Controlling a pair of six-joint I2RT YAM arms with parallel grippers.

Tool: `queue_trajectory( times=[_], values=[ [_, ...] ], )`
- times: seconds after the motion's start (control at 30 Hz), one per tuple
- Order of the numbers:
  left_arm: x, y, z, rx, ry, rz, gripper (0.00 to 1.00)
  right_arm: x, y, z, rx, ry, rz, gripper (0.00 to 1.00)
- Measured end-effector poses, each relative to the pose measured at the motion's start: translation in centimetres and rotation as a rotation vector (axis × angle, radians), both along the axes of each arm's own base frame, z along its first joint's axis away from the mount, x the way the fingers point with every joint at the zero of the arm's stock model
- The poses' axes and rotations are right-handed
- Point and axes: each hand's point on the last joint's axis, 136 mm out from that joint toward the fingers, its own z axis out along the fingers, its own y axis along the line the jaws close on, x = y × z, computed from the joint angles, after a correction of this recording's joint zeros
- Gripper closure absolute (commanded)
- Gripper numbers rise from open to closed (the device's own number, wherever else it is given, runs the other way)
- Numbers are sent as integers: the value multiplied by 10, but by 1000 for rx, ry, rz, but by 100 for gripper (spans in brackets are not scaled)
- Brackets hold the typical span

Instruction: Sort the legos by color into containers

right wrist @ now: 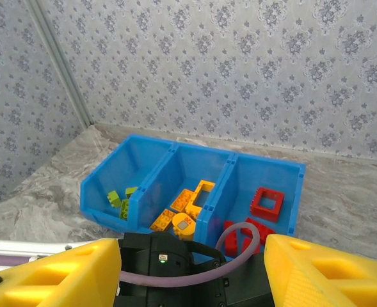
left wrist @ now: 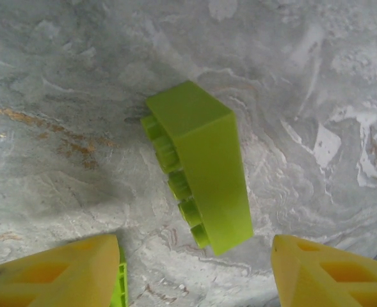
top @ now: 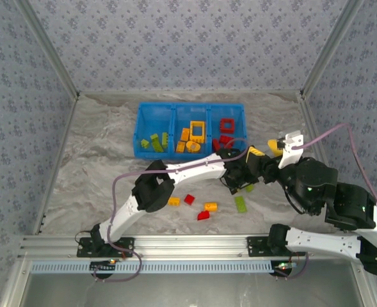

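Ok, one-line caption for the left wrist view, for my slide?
Open fingers hover over a lime green brick lying on its side on the grey table.

Between the yellow fingers (left wrist: pixel 54 272) of the left gripper (left wrist: pixel 194 256), a lime green brick (left wrist: pixel 201 173) lies on a grey marbled table (left wrist: pixel 303 96). Beyond the right gripper (right wrist: pixel 191 256), a bright blue bin (right wrist: pixel 284 185) holds green legos (right wrist: pixel 121 199), yellow-orange legos (right wrist: pixel 188 208) and red legos (right wrist: pixel 238 238). The walls (right wrist: pixel 239 64) are grey-blue and floral-patterned.

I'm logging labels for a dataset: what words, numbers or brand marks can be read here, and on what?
No readable text anywhere.
Bin: no label shows.
Green brick: plain faces.
Round yellow piece in the bin: dark marks, too blurred to read.
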Motion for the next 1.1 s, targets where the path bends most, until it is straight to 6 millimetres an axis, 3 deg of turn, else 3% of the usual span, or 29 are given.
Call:
queue_trajectory(
  times=[0.17, 0.3, 0.6, 0.77, 0.9, 0.97, 1.1],
  values=[
    [8, -3, -9, 7, 20, 45, 42, 0, 0, -1, -5, 3, 0, 36],
    [18, -3, -14, 10, 26, 76, 61, 1, 1, -3, -12, 6, -3, 36],
    [28, 4, -16, 29, 10, 96, 79, 5, 5, -8, -35, 18, -14, 36],
    [25, 34, -10, 88, -54, 76, 81, 7, 3, -9, -36, 20, -25, 35],
    [17, 83, 24, 131, -145, 52, 81, 8, 2, -6, -35, 28, -24, 35],
    [15, 106, 56, 118, -214, 46, 81, 8, 4, -4, -30, 30, -17, 35],
    [16, 167, 141, 72, -418, 80, 81, 11, 21, -8, -47, 53, 39, 36]
  ],
)
